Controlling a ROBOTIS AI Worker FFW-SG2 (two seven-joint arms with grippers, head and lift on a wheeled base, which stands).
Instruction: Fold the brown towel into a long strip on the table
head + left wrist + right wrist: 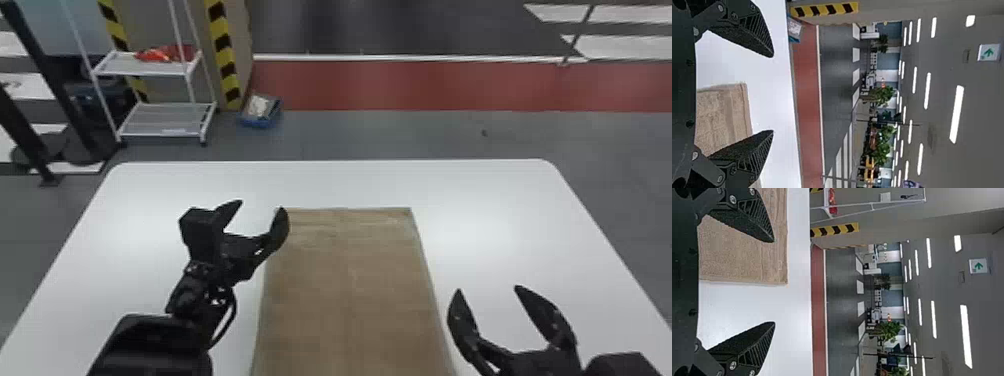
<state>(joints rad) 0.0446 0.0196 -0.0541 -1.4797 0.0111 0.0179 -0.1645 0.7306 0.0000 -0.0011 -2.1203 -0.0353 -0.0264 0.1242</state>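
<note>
1. a hand could pass over the white table (350, 182) beyond the brown towel (350, 280).
2. the left arm (155, 340) and left gripper (262, 204) block the towel's left side.
3. there's room above the towel between the grippers.
4. the right gripper (488, 288) obstructs the near right side.

- The head view looked forward and steeply down over the tabletop (500, 195) from above its near side, reaching past the far edge to the red floor strip (400, 85).
- The left wrist view, turned sideways, sat close behind the left pincer (262, 206), facing across the far edge toward the ceiling lights (957, 113).
- The right wrist view, also sideways, looked out closely past the right pincer (488, 288) in much the same direction.
- All three shared the towel's (345, 290) far end; both wrist views shared the green sign (988, 52).
</note>
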